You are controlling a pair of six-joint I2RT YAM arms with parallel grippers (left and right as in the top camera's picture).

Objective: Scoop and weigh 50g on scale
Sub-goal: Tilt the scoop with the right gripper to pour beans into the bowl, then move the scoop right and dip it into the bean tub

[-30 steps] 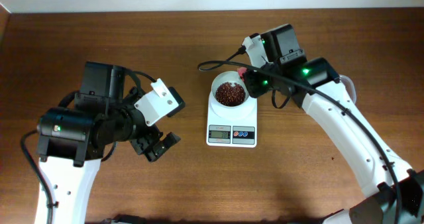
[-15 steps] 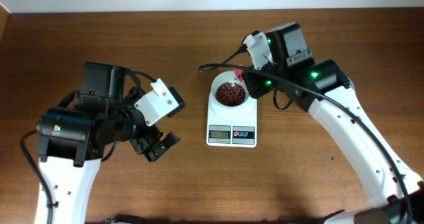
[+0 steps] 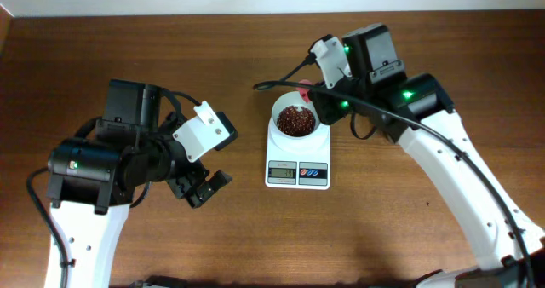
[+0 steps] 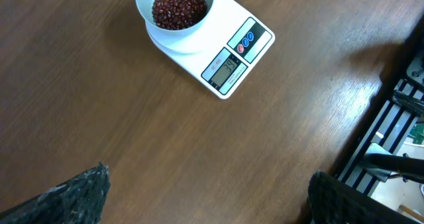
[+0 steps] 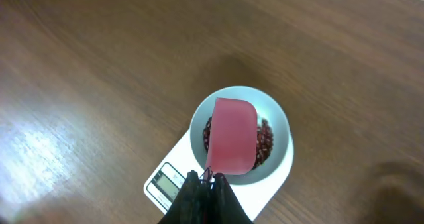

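Note:
The white scale (image 3: 297, 158) stands mid-table with its round white bowl (image 3: 278, 109) holding dark red-brown beans (image 3: 295, 119). My right gripper (image 3: 317, 96) hangs at the bowl's far-right rim, shut on the handle of a red scoop (image 5: 232, 136). In the right wrist view the scoop covers the middle of the bowl (image 5: 278, 118), with beans (image 5: 267, 135) showing beside it and the right gripper (image 5: 211, 179) pinched tight. The left gripper (image 3: 201, 187) is open over bare wood, left of the scale (image 4: 230, 59), its fingers (image 4: 79, 192) wide apart around nothing.
A black cable (image 3: 274, 83) loops from the right wrist over the wood behind the bowl. The left wrist view shows the table's edge (image 4: 371, 114) with dark framework (image 4: 397, 118) beyond it.
My right wrist has drifted slightly toward the far edge, carrying the red scoop with it. The left arm has not moved.

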